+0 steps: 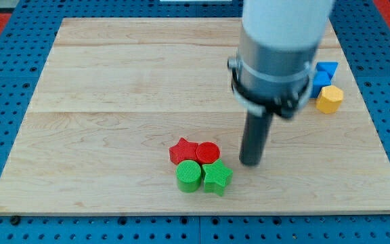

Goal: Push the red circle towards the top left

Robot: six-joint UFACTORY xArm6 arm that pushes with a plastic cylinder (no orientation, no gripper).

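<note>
The red circle (208, 152) lies low in the middle of the wooden board (114, 81). It touches a red star (182, 151) on its left, and a green circle (189, 175) and a green star (217, 177) just below it. My tip (250, 163) rests on the board a short way to the right of the red circle, slightly lower than it and apart from it. The rod rises into the grey arm body (276, 54) at the view's top.
A blue block (323, 74) and a yellow hexagon-like block (329, 99) sit at the board's right edge, partly hidden behind the arm. Blue perforated table (5, 102) surrounds the board.
</note>
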